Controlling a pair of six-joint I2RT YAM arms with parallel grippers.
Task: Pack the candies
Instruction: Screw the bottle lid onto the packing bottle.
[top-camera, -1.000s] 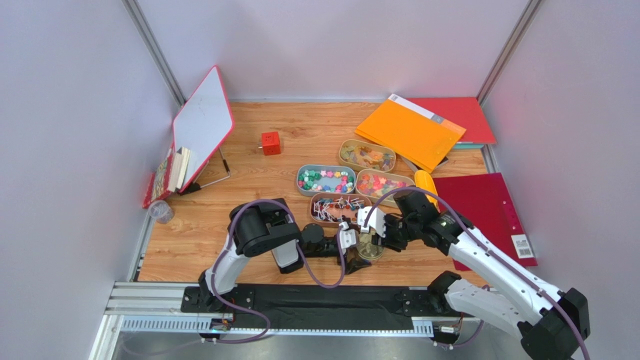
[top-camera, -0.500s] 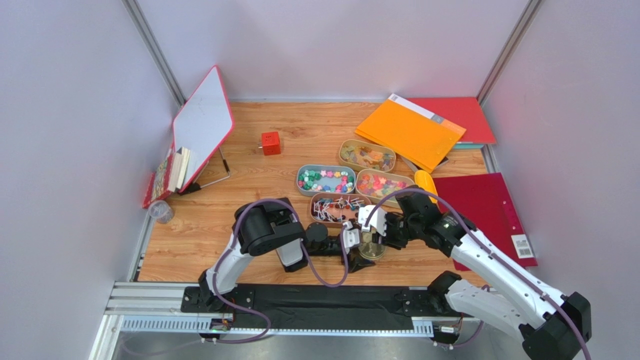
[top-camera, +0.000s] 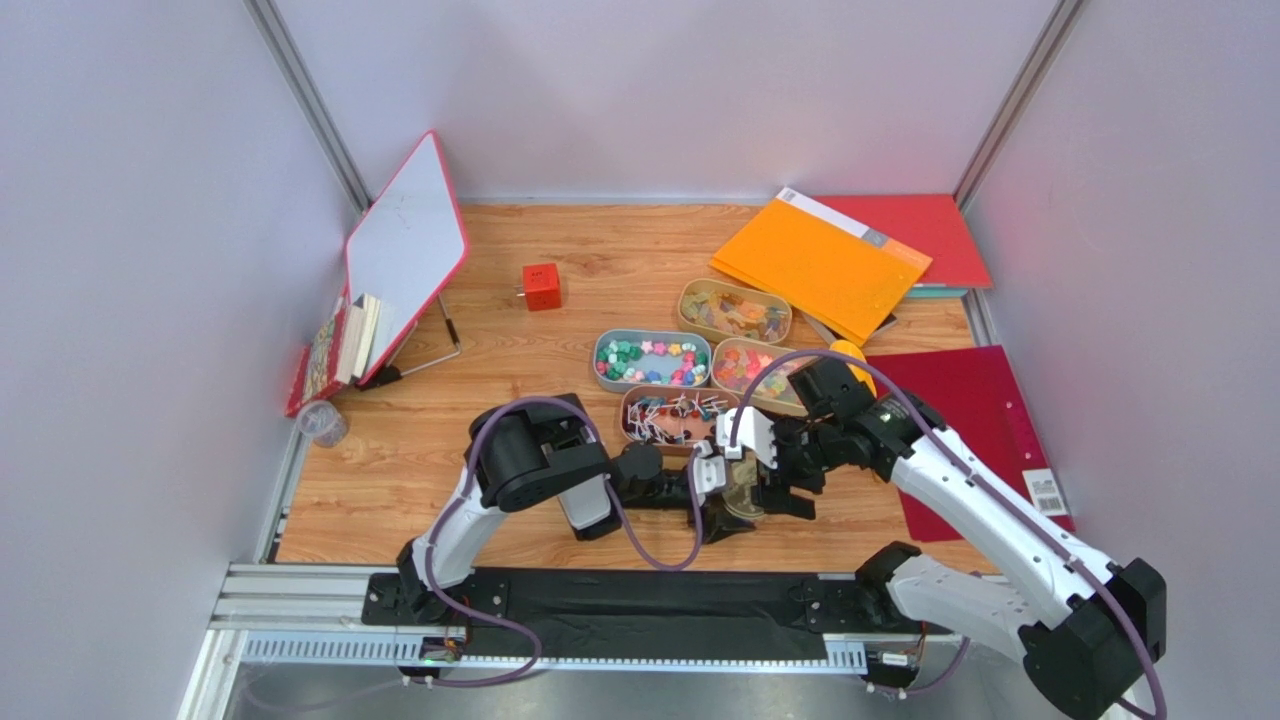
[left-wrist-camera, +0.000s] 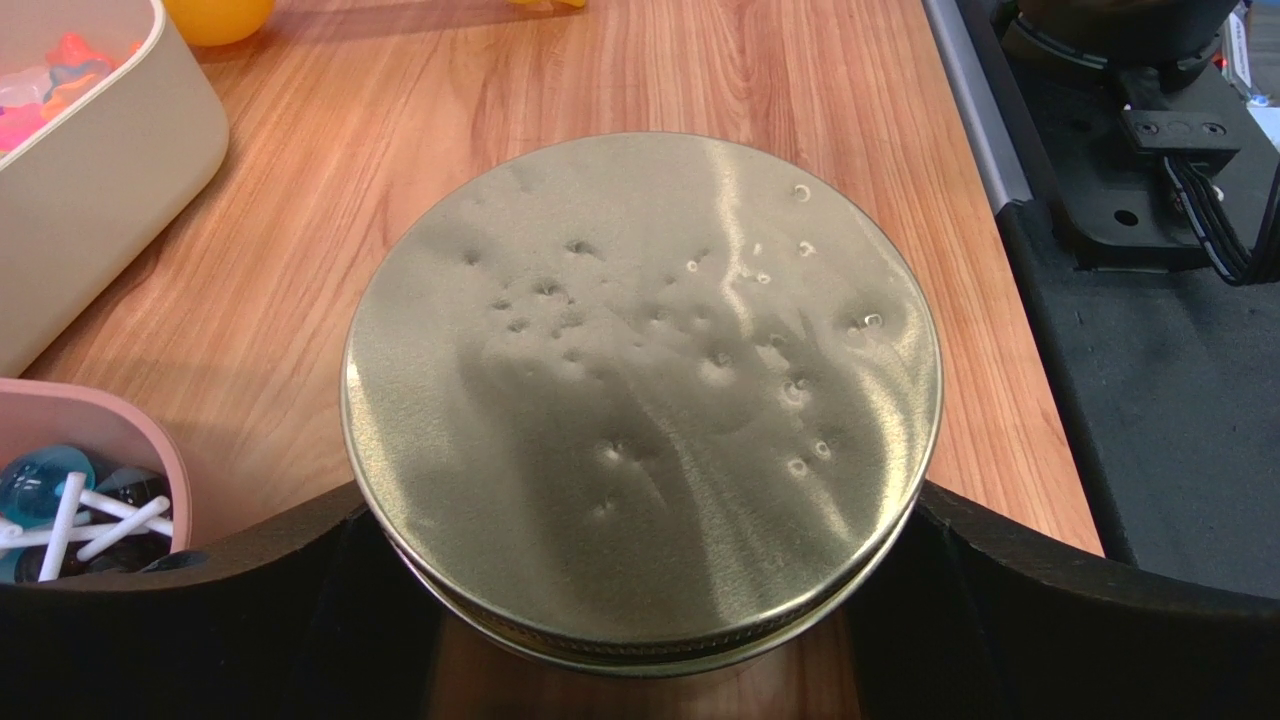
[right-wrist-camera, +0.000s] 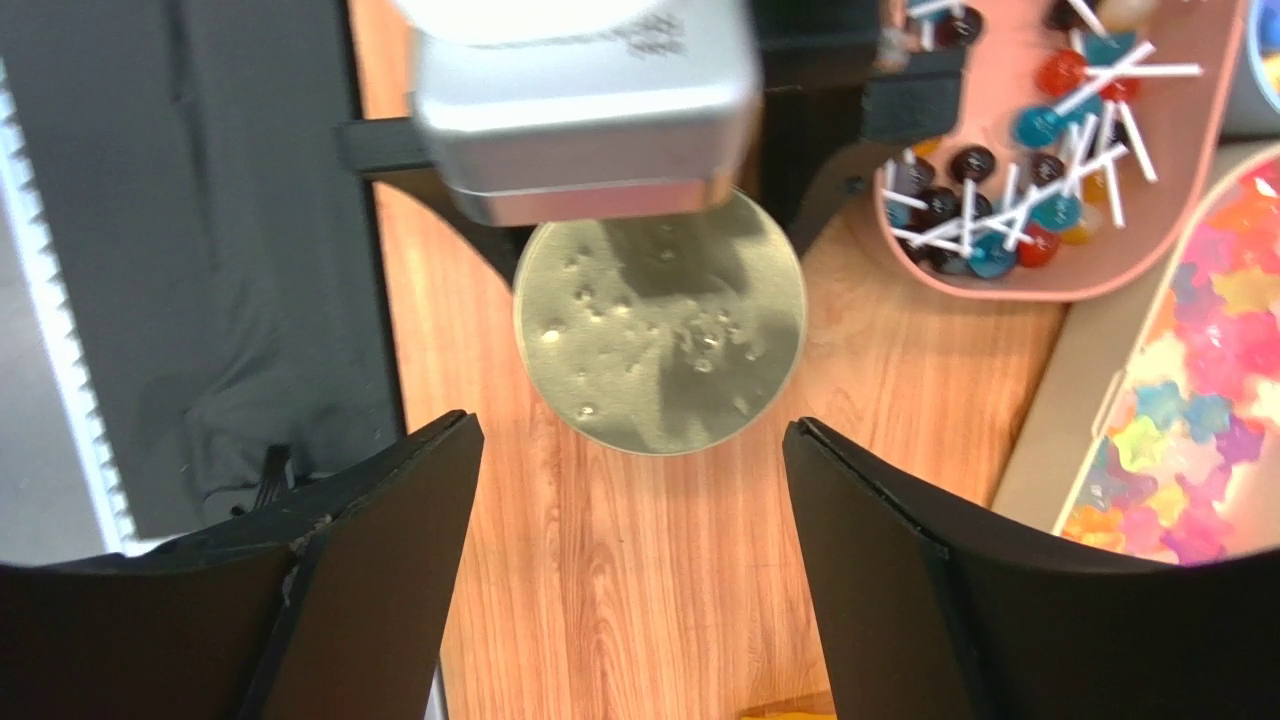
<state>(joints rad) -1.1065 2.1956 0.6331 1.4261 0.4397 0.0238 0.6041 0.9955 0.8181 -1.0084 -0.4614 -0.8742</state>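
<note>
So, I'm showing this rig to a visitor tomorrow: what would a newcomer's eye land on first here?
Probably the dented round gold lid, filling the left wrist view, with the left gripper spread wide around its rim and the right gripper open above it. Next, the bright candies in four oval trays just behind it, then the orange folder at the back right.

Rim of lid (left-wrist-camera: 643, 383) in front of left fingers (left-wrist-camera: 196, 608)
</note>
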